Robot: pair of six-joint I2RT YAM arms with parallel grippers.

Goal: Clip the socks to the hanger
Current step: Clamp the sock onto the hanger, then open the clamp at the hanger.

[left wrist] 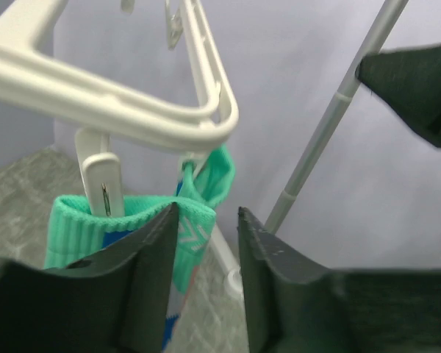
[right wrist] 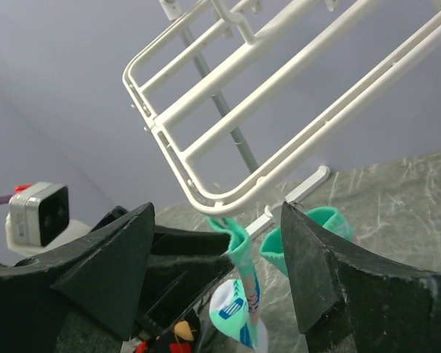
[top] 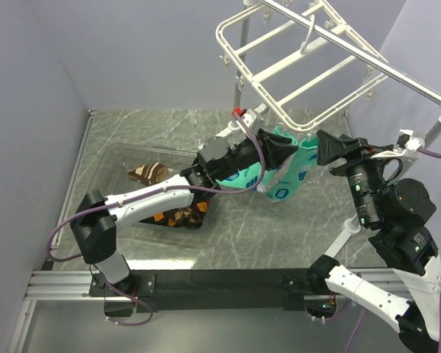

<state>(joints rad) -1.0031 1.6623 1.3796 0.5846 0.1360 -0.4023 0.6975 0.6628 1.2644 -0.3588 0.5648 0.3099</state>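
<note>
Our left jaws parted, empty — mint socks (left wrist: 81, 228) hang clipped to hanger (left wrist: 132, 110) just ahead, long axis vertical. Right jaws gaping, empty. Argyle socks (top: 148, 173) below-behind left jaws — left arm nearer.

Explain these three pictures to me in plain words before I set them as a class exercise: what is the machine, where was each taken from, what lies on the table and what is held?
These are two robot arms bolted at the edge of a table. The wide picture looks down from above and behind them; the other two come from a camera on each wrist, so the dark wedges there are that arm's own fingers. A white hanger hangs from a silver pole. Mint-green socks hang from clips at its corner. The left tool is open beside them, the right tool open nearby; neither holds anything. On the table a clear tray holds argyle socks.
</note>
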